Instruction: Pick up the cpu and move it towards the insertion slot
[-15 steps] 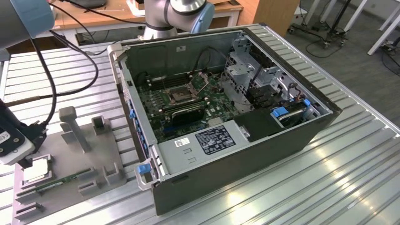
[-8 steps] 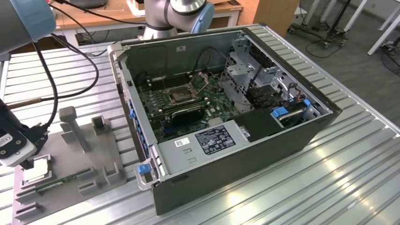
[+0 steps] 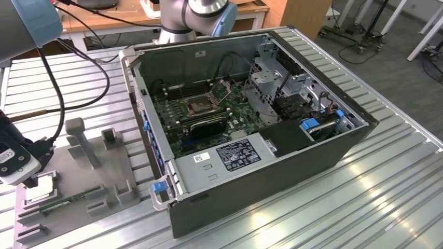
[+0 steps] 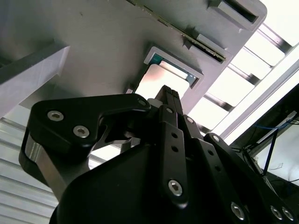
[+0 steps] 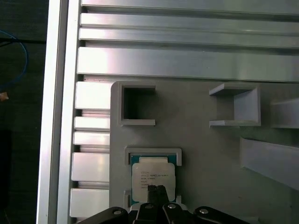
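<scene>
Black tool (image 5: 156, 190), fingers closed together on nothing, is poised over the flat silvery-white square cpu (image 5: 150, 173), seated in its grey plastic fixture pocket (image 5: 153, 152). Hazard: closed tips descending may scrape its face. Silver-framed insertion slot (image 3: 197, 107) lies well apart.

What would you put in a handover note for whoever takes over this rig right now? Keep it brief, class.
The gripper is shut, holding nothing, poised over the cpu.
The cpu lies flat in its pocket on the grey fixture plate, exterior view's left.
The insertion slot sits inside the open computer case.
Done: approach. Left: grasp, lift, carry to the slot.
</scene>
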Motion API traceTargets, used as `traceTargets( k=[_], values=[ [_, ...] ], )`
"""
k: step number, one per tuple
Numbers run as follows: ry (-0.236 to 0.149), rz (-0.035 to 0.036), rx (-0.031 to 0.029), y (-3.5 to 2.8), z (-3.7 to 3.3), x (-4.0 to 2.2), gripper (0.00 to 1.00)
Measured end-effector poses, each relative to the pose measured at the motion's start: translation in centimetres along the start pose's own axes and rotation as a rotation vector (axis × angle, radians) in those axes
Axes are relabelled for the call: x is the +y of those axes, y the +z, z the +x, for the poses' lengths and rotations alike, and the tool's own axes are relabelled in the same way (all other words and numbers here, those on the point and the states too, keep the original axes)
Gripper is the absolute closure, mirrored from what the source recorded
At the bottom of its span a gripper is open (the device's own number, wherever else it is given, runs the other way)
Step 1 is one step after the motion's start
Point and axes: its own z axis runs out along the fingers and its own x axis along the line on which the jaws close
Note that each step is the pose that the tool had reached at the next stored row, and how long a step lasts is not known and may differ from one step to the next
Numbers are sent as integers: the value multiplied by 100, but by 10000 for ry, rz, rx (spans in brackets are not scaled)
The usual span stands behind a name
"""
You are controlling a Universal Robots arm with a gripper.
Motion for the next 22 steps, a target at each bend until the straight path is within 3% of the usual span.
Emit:
traceTargets(
  k=[5,7,9,10,12,13,15,18,19,22],
  values=[
    [0,0,0,1,0,0,89],
    [0,0,0,1,0,0,83],
    [0,0,0,1,0,0,71],
    [0,0,0,1,0,0,71],
    [0,-1,-1,2,0,0,59],
    [-1,0,0,2,0,0,59],
    [0,-1,-1,2,0,0,47],
    [0,0,-1,2,0,0,42],
    [0,0,-1,3,0,0,35],
    [0,0,-1,3,0,0,35]
  ],
)
